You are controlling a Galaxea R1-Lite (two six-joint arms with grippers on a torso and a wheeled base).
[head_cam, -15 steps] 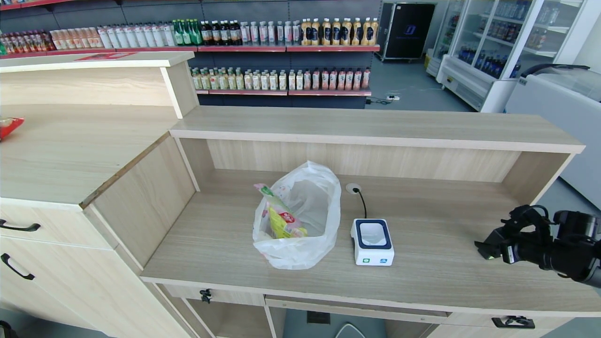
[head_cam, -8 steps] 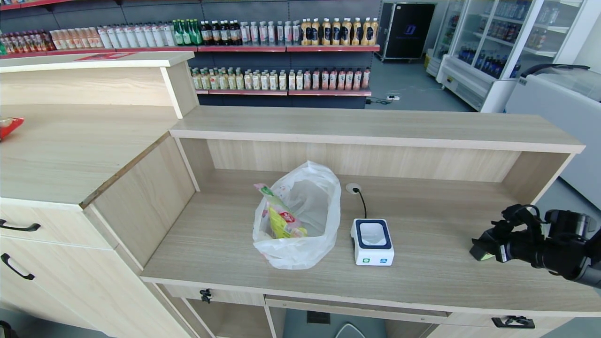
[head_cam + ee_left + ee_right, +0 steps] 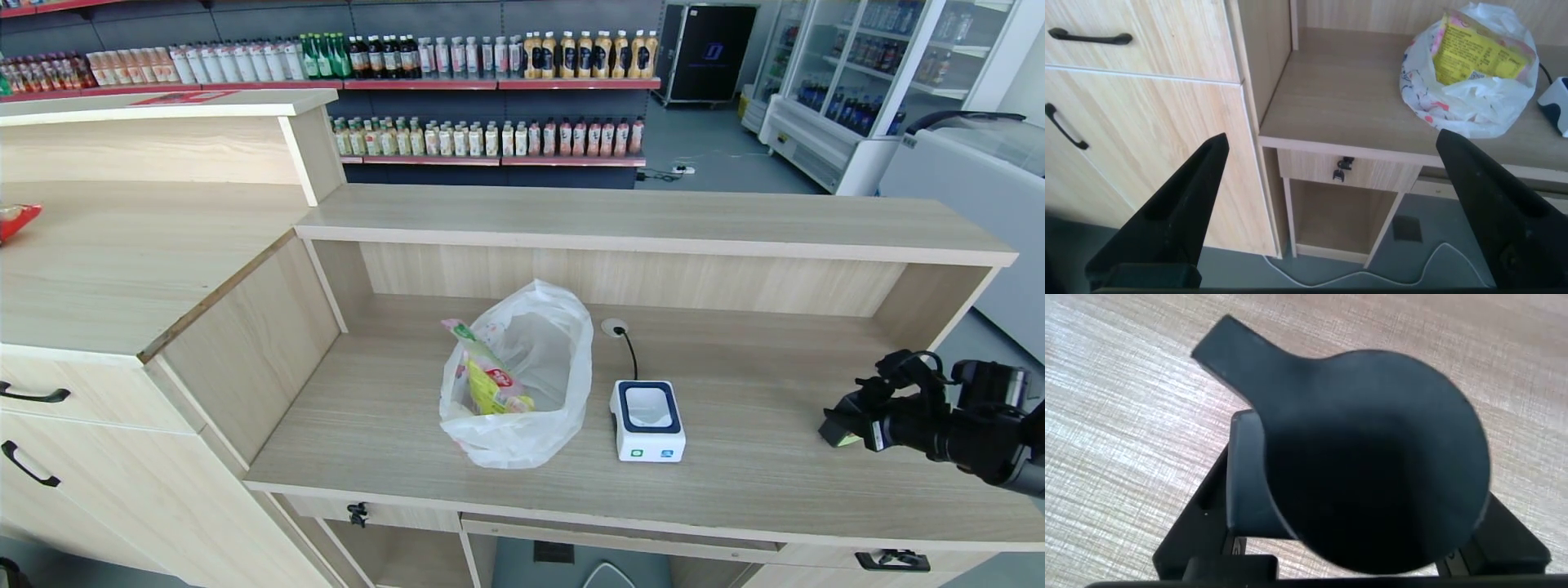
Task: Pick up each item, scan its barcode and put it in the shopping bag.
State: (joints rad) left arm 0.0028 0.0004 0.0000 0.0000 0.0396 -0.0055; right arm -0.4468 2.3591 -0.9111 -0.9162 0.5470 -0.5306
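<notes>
My left gripper gapes wide before the counter, the right gripper has closed on something over its right end, and the bag, snack inside, sits beside the scanner.

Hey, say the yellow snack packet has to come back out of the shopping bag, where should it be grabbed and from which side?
Grip the yellow snack packet by its flat top seal, coming down from above. It stands tilted in the shopping bag, and that seal pokes up at the bag's open mouth, while plastic surrounds the lower part. Pinching across the thin flat faces is probably safest.
</notes>
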